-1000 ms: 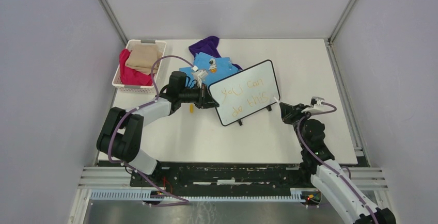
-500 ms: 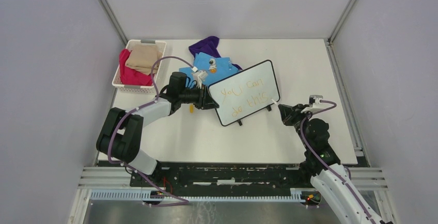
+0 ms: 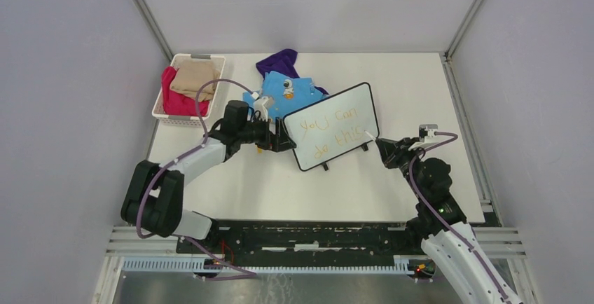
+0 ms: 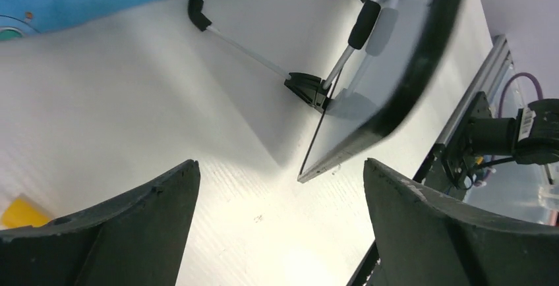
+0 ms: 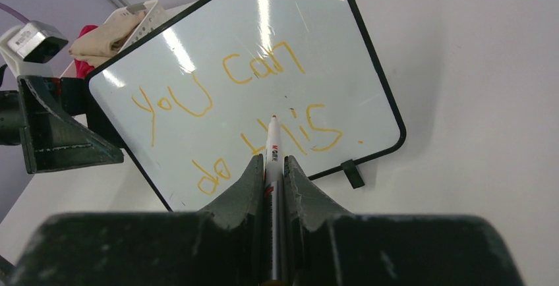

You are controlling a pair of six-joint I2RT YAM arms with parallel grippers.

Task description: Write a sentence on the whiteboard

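The whiteboard (image 3: 352, 102) stands tilted on its little feet at mid-table, black-framed. The sentence (image 3: 328, 130) reads "you can do this" in orange, in two lines. My left gripper (image 3: 283, 137) is open just off the board's left edge; in the left wrist view the gripper (image 4: 280, 164) has only bare table between its fingers, and the whiteboard's dark corner (image 4: 389, 118) lies beyond the tips. My right gripper (image 5: 271, 161) is shut on a white marker (image 5: 273, 142) that points at the sentence (image 5: 224, 105) on the whiteboard (image 5: 343, 55). From above, the right gripper (image 3: 384, 147) sits at the board's lower right corner.
A white basket (image 3: 162, 111) with red and beige cloth stands at the back left. Blue cloth (image 3: 287, 88) and purple cloth (image 3: 279, 60) lie behind the board. A small yellow piece (image 3: 259, 148) lies on the table under my left gripper, also visible from the left wrist (image 4: 20, 211).
My left gripper has opened, let go of the board's left edge and drawn back slightly to the left. The right arm with the marker has risen a little and turned slightly.
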